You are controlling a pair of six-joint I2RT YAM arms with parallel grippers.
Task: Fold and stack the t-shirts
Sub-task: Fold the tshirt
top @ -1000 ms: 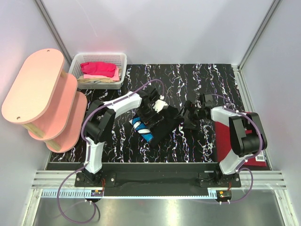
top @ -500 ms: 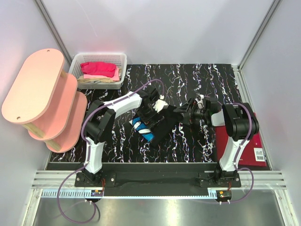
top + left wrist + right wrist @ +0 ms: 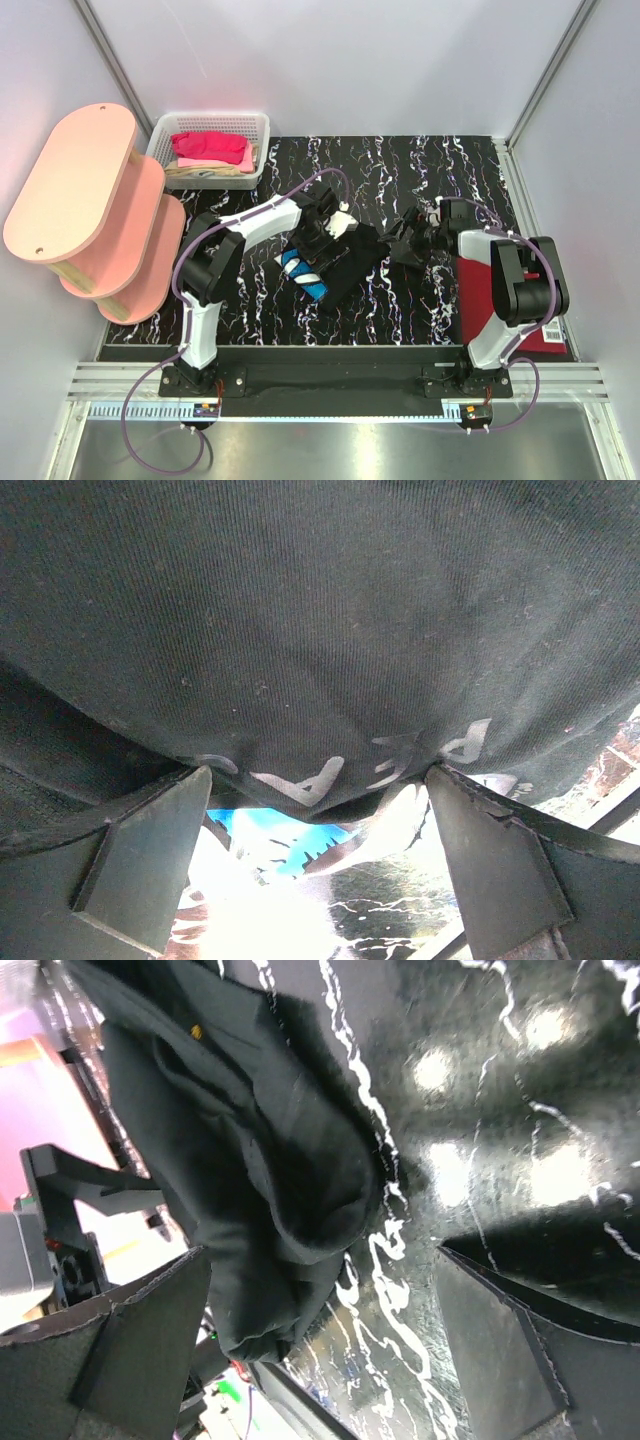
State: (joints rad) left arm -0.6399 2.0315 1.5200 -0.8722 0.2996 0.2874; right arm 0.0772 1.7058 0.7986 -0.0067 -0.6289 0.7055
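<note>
Left wrist view has the black t-shirt [image 3: 320, 630] filling the upper frame. It drapes across the gap of the left gripper [image 3: 318, 780], whose fingers [image 3: 140, 865] stand wide apart, gripping nothing. Grey lettering and a blue and white print show at the cloth's lower edge.

The right wrist view shows the right gripper [image 3: 320, 1252] equally spread and empty. The shirt's bunched edge lies on the marbled surface [image 3: 480, 1110] just ahead of the jaws, nearer one finger.

Only the top view gives the layout. The shirt sits crumpled mid-table between both grippers, with the left gripper at its far edge and the right one just beside its right edge. A dark red book [image 3: 476, 300] lies under the right arm, and a bright pink t-shirt [image 3: 210, 147] sits in the white basket [image 3: 220, 116] at far left.
</note>
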